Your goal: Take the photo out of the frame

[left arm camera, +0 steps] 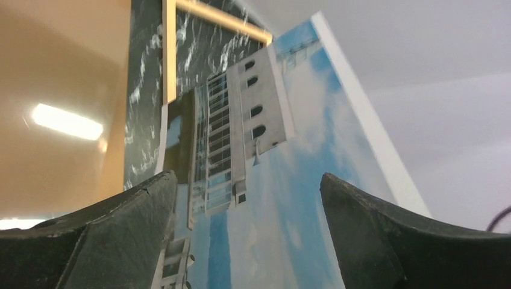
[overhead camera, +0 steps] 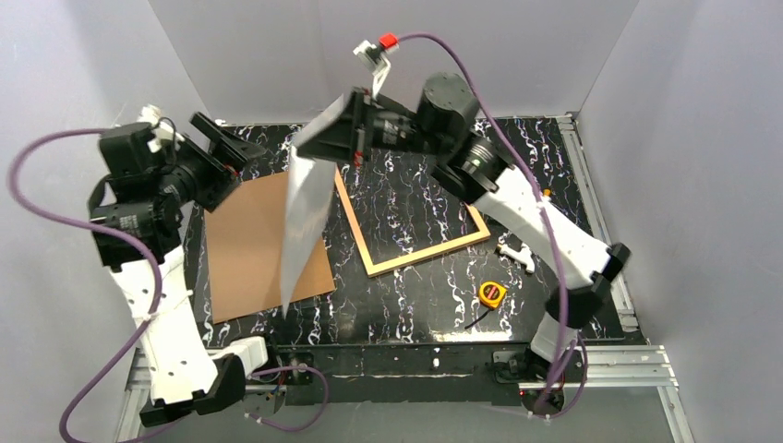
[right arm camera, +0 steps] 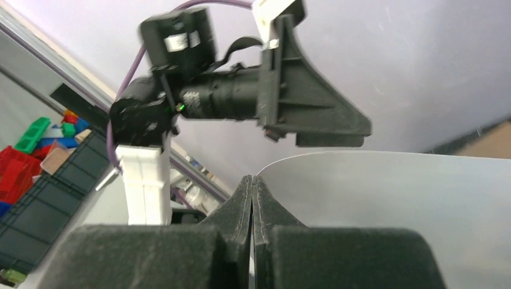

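Top external view: the right gripper is raised over the far part of the black marbled table and pinches the top edge of the photo. The sheet hangs steeply downward with its pale grey back toward this camera. Its lower corner ends over the near edge of the brown backing board, which lies flat on the table's left side. I cannot tell whether that corner touches the board. The light-orange wooden frame lies flat on the table just right of the board. The photo is outside it, and the far side of the frame is hidden behind the right arm. A yellow tape measure sits near the frame's near right corner.

In the right wrist view, the 2 fingers of the right gripper are pressed together on the sheet's curved edge.

The left gripper is held beside the board's far left corner with its jaws spread and nothing in them. Its wrist view shows the printed side of the photo, blue sky and a pale building, beyond the 2 separated fingers, with part of the frame behind.
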`<action>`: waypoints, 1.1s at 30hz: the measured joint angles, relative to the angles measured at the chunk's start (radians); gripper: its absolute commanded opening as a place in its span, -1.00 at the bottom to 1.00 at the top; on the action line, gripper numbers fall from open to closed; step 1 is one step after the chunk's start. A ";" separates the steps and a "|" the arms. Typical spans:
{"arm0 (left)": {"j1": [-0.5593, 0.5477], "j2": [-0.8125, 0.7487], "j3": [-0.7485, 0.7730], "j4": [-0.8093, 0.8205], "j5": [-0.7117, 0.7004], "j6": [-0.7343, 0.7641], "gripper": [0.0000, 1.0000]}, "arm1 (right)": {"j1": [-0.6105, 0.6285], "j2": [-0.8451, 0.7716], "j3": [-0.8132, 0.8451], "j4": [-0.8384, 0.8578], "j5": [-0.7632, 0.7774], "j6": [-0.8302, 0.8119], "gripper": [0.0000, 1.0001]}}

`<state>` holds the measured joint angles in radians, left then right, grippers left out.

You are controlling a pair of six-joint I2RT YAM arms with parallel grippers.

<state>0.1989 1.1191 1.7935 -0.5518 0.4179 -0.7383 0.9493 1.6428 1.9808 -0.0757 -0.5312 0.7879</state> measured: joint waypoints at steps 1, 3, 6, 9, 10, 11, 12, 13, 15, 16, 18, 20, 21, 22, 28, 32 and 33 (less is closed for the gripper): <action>0.000 0.016 0.067 -0.026 -0.023 0.012 0.83 | 0.000 0.050 0.065 0.020 -0.013 0.008 -0.97; 0.000 0.035 0.196 -0.051 -0.083 0.037 0.84 | 0.000 0.138 0.169 0.048 -0.031 0.026 -0.97; 0.000 0.025 0.301 -0.093 -0.157 0.069 0.85 | 0.000 0.254 0.304 0.053 -0.058 0.058 -0.97; 0.000 0.011 0.349 -0.129 -0.199 0.090 0.85 | -0.001 0.315 0.362 0.063 -0.069 0.090 -0.97; 0.000 0.012 0.365 -0.139 -0.206 0.097 0.85 | -0.002 0.323 0.362 0.070 -0.073 0.103 -0.97; 0.000 0.015 0.373 -0.145 -0.212 0.103 0.85 | -0.005 0.327 0.359 0.080 -0.076 0.115 -0.97; 0.000 0.017 0.375 -0.149 -0.216 0.107 0.85 | -0.006 0.327 0.353 0.087 -0.077 0.125 -0.97; 0.000 0.020 0.374 -0.154 -0.220 0.112 0.85 | -0.008 0.320 0.325 0.117 -0.080 0.132 -0.97; 0.000 0.031 0.371 -0.164 -0.223 0.121 0.85 | -0.013 0.296 0.258 0.158 -0.082 0.142 -0.97; 0.000 0.037 0.365 -0.164 -0.224 0.125 0.85 | -0.016 0.279 0.220 0.170 -0.081 0.148 -0.97; 0.000 0.045 0.345 -0.164 -0.221 0.129 0.85 | -0.023 0.242 0.125 0.204 -0.081 0.154 -0.97; 0.000 0.050 0.320 -0.164 -0.214 0.130 0.85 | -0.031 0.186 -0.012 0.254 -0.072 0.158 -0.97; 0.000 0.052 0.300 -0.160 -0.207 0.130 0.85 | -0.037 0.148 -0.106 0.279 -0.067 0.161 -0.97; 0.000 0.052 0.285 -0.158 -0.201 0.130 0.85 | -0.040 0.131 -0.153 0.289 -0.063 0.161 -0.97; 0.000 0.021 0.068 -0.096 -0.116 0.123 0.85 | -0.056 0.086 -0.467 0.417 0.014 0.160 -0.97; 0.000 -0.004 -0.120 -0.038 -0.060 0.126 0.84 | -0.060 0.123 -0.615 0.483 0.059 0.169 -0.97; 0.000 -0.007 -0.167 -0.023 -0.049 0.130 0.84 | -0.062 0.145 -0.637 0.500 0.068 0.172 -0.97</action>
<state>0.1986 1.1118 1.6260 -0.5743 0.3687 -0.6083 0.8875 1.7874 1.3441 0.4240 -0.4629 0.9596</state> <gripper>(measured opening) 0.921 0.021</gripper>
